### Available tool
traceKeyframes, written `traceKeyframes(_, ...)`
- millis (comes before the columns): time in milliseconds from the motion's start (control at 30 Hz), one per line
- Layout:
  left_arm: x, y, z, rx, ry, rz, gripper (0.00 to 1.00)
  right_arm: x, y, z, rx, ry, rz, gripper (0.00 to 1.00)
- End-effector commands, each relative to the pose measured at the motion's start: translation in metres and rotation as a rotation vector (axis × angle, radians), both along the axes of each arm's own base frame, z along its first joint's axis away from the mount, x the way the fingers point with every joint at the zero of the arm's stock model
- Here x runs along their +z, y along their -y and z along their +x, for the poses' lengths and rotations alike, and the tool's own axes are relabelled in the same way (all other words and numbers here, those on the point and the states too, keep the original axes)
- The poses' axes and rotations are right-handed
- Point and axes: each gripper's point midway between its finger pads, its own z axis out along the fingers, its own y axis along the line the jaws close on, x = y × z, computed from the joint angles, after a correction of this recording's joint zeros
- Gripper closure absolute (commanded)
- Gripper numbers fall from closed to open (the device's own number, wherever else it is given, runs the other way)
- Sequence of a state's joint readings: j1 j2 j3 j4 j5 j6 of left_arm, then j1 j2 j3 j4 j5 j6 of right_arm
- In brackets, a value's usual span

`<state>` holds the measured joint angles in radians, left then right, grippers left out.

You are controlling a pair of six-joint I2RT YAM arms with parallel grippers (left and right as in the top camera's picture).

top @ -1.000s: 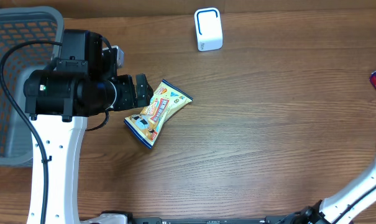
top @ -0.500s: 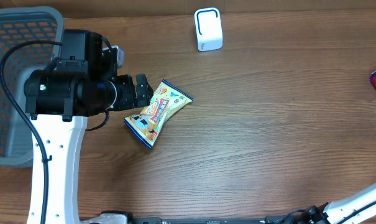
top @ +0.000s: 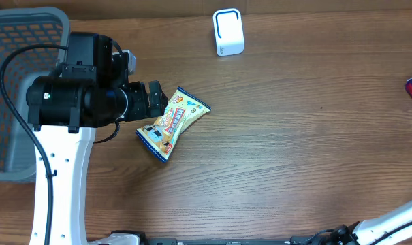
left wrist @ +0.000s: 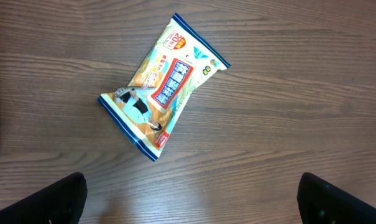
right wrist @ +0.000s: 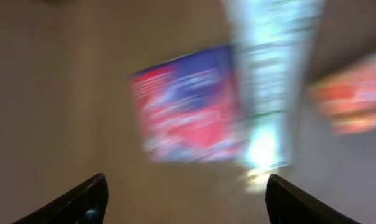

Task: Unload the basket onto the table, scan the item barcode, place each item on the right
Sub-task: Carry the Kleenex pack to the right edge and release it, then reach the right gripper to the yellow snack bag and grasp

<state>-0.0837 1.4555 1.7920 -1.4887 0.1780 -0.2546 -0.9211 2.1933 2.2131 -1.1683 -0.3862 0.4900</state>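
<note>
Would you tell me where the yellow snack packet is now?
In the overhead view, the snack packet lies on the table left of centre, beside the left gripper, nearer than the white box.

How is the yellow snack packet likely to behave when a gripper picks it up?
The snack packet is a thin film pouch lying flat, so it will probably flex and sag when lifted. It looks light for its size. Its smooth wrapper might slip between the fingers of the open left gripper.
</note>
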Motion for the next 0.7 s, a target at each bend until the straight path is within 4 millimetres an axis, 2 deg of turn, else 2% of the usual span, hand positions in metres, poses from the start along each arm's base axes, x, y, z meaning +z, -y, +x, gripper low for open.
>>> traceKeyframes(0, 0.001, -0.001, 0.000, -0.005, 0.008, 0.012, 0.00, 0.106, -0.124, 0.067, 0.437, 0.398, 0.099, 0.19)
traceKeyframes(67, 0.001, -0.001, 0.000, -0.005, 0.008, 0.012, 0.00, 0.102, -0.169, 0.082, 0.559, 0.384, 0.120, 0.17)
traceKeyframes(133, 0.001, -0.001, 0.000, -0.005, 0.008, 0.012, 0.00, 0.090, -0.224, 0.097, 0.711, 0.350, 0.125, 0.16)
traceKeyframes(233, 0.001, -0.001, 0.000, -0.005, 0.007, 0.012, 0.00, 0.063, -0.310, 0.112, 0.894, 0.251, 0.137, 0.12)
traceKeyframes(333, 0.001, -0.001, 0.000, -0.005, 0.007, 0.012, 0.00, 0.035, -0.396, 0.116, 1.059, 0.170, 0.143, 0.06)
traceKeyframes(367, 0.001, -0.001, 0.000, -0.005, 0.008, 0.011, 0.00, 0.026, -0.424, 0.114, 1.114, 0.151, 0.145, 0.10)
traceKeyframes(400, 0.001, -0.001, 0.000, -0.005, 0.008, 0.012, 0.00, 0.012, -0.473, 0.109, 1.204, 0.132, 0.152, 0.23)
traceKeyframes(467, 0.001, -0.001, 0.000, -0.005, 0.008, 0.012, 0.00, -0.006, -0.535, 0.099, 1.293, 0.118, 0.183, 0.39)
traceKeyframes(500, 0.001, -0.001, 0.000, -0.005, 0.008, 0.012, 0.00, -0.014, -0.559, 0.094, 1.323, 0.117, 0.193, 0.47)
traceKeyframes(533, 0.001, -0.001, 0.000, -0.005, 0.007, 0.012, 0.00, -0.021, -0.580, 0.089, 1.346, 0.113, 0.199, 0.61)
traceKeyframes(567, 0.001, -0.001, 0.000, -0.004, 0.008, 0.012, 0.00, -0.030, -0.602, 0.083, 1.367, 0.112, 0.199, 0.69)
traceKeyframes(633, 0.001, -0.001, 0.000, -0.005, 0.008, 0.012, 0.00, -0.042, -0.638, 0.071, 1.412, 0.116, 0.196, 0.83)
traceKeyframes(667, 0.001, -0.001, 0.000, -0.005, 0.007, 0.012, 0.00, -0.047, -0.653, 0.065, 1.429, 0.117, 0.197, 0.86)
